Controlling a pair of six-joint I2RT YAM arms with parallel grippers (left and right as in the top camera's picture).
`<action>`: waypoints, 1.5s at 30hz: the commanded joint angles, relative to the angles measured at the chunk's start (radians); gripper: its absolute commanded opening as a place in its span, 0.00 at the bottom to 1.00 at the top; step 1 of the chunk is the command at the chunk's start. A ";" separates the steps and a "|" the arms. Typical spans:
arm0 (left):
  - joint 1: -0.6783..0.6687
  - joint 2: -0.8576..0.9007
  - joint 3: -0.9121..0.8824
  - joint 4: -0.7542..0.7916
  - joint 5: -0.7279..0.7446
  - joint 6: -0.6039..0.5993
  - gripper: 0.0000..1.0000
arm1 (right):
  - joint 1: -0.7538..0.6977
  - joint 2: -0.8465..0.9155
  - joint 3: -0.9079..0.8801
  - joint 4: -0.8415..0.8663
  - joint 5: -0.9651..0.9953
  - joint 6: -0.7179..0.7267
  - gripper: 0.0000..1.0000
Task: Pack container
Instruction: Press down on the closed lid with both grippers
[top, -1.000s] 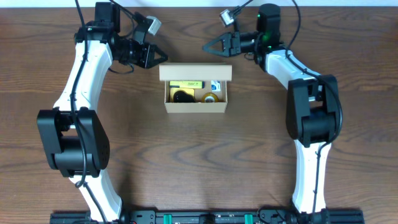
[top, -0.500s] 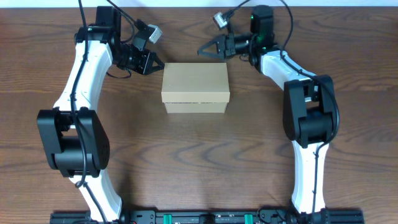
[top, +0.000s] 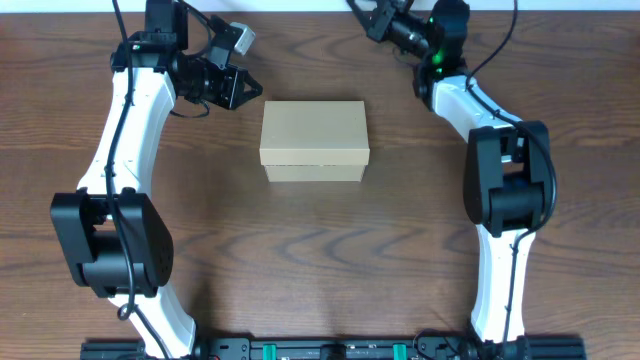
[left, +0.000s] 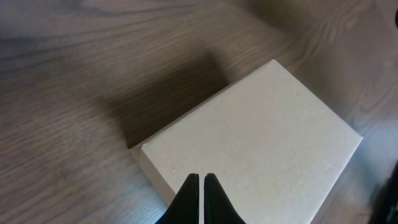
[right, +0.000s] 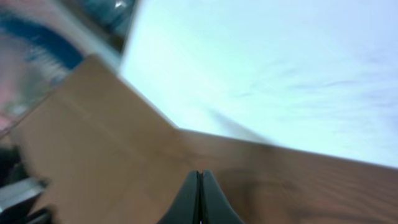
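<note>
The tan cardboard container (top: 314, 139) sits in the middle of the table with its flap lid down, hiding what is inside. It fills the lower right of the left wrist view (left: 261, 143). My left gripper (top: 252, 92) is shut and empty, just off the box's upper left corner; its fingertips (left: 202, 177) are beside the lid's far left corner. My right gripper (top: 362, 10) is shut and empty, raised at the table's far edge, away from the box. Its fingertips (right: 199, 173) point at the blurred far table edge.
The dark wooden table (top: 320, 260) carries only the box. Both arm bases stand at the front edge. The right wrist view is motion-blurred and shows the table's far edge with a pale wall beyond.
The lid was open one second ago, showing small items inside, and is now closed. The right gripper has swung up and back toward the far edge. The left gripper stayed near the box corner.
</note>
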 joint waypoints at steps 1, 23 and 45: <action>-0.012 -0.026 0.015 -0.001 -0.034 -0.051 0.06 | 0.006 -0.070 0.094 -0.190 0.063 -0.190 0.02; -0.105 -0.024 -0.016 -0.325 -0.178 0.195 0.06 | 0.232 -0.331 0.137 -1.691 0.320 -0.716 0.01; -0.113 -0.024 -0.218 -0.217 -0.167 0.186 0.06 | 0.274 -0.330 -0.224 -1.550 0.403 -0.701 0.01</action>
